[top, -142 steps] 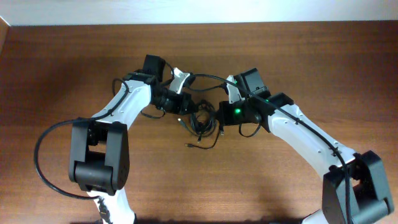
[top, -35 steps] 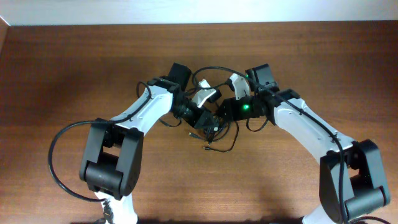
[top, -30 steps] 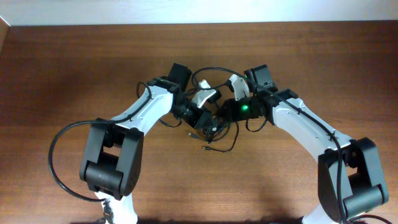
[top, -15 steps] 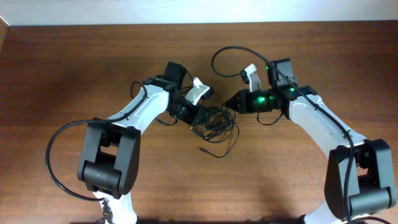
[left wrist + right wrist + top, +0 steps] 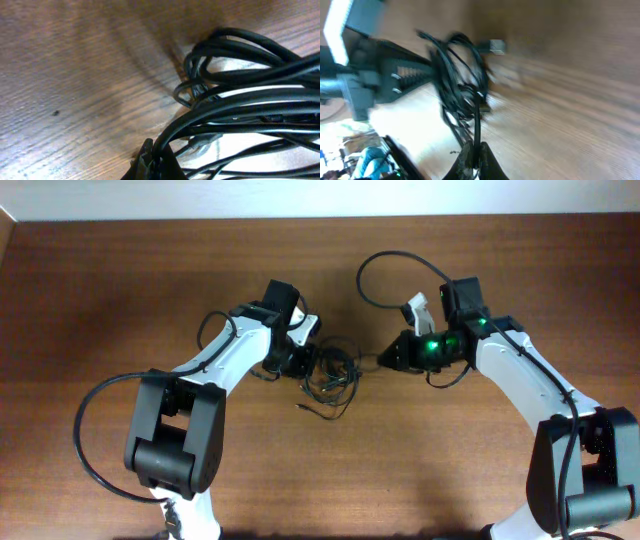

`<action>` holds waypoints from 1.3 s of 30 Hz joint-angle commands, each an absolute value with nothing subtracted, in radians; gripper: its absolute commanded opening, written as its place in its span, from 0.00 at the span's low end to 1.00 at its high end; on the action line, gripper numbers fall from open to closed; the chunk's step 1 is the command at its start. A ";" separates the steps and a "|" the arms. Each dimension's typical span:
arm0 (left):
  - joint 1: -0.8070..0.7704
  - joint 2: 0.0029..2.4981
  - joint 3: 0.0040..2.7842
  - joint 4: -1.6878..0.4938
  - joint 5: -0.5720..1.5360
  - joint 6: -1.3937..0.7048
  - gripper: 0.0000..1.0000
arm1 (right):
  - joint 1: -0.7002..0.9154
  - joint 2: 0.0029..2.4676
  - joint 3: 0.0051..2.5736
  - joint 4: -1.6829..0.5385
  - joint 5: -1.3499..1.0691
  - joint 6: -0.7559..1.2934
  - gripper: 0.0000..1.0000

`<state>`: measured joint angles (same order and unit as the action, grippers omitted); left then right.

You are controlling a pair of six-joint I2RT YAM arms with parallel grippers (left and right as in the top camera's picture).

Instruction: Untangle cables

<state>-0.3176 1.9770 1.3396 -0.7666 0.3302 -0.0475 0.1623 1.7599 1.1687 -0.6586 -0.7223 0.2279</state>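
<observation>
Operator: Cables from overhead, how do they look?

Robot: The cables are thin black cords in a loose tangle near the middle of the table. The table is dark brown wood with a pale strip along its far edge. My left gripper is at the tangle's left side and my right gripper is just to its right. One cord is stretched straight from the tangle to the right one. A loose end trails toward the near side.

Operator: And the left wrist?

Robot: Close up, the cables are glossy black strands running side by side, with tighter loops farther off. They lie over the streaky grain of the table. My left gripper has its tips pressed together on the cords that run into them.

Operator: Right wrist?

Robot: The cables show as a bunch of dark loops, with a silvery plug sticking out at the bunch's right. My left arm reaches in from the left, right against the bunch. The table is blurred brown wood. My right gripper is clamped on a single cord that leads from the bunch into its tips.
</observation>
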 commanded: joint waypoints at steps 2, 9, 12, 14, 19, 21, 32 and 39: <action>-0.309 1.984 1.324 -0.771 0.265 -0.079 0.00 | 0.202 1.729 1.174 -0.713 -0.570 0.218 0.04; -0.309 1.984 1.324 -0.771 0.265 -0.079 0.00 | 0.347 1.757 1.174 -0.728 -0.339 0.297 0.44; -0.309 1.984 1.324 -0.771 0.265 -0.079 0.00 | 0.331 1.760 1.177 -0.664 -0.354 0.340 0.70; -0.309 1.984 1.324 -0.771 0.265 -0.079 0.00 | 0.303 1.760 1.180 -0.567 -0.477 0.343 0.70; -0.309 1.984 1.324 -0.770 0.269 -0.079 0.00 | 0.335 1.771 1.176 -0.517 -0.433 0.357 0.30; -0.309 1.984 1.324 -0.771 0.269 -0.079 0.00 | 0.336 1.777 1.176 -0.459 -0.509 0.376 0.25; -0.309 1.984 1.324 -0.771 0.269 -0.079 0.00 | 0.376 1.813 1.176 -0.241 -0.603 0.628 0.25; -0.309 1.984 1.324 -0.771 0.270 -0.079 0.00 | 0.379 1.902 1.176 -0.142 -0.590 0.715 0.28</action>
<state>-0.3172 1.9770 1.3365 -0.7666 0.2798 -0.0727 0.3767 1.8732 1.1706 -0.1581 -0.6044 0.6971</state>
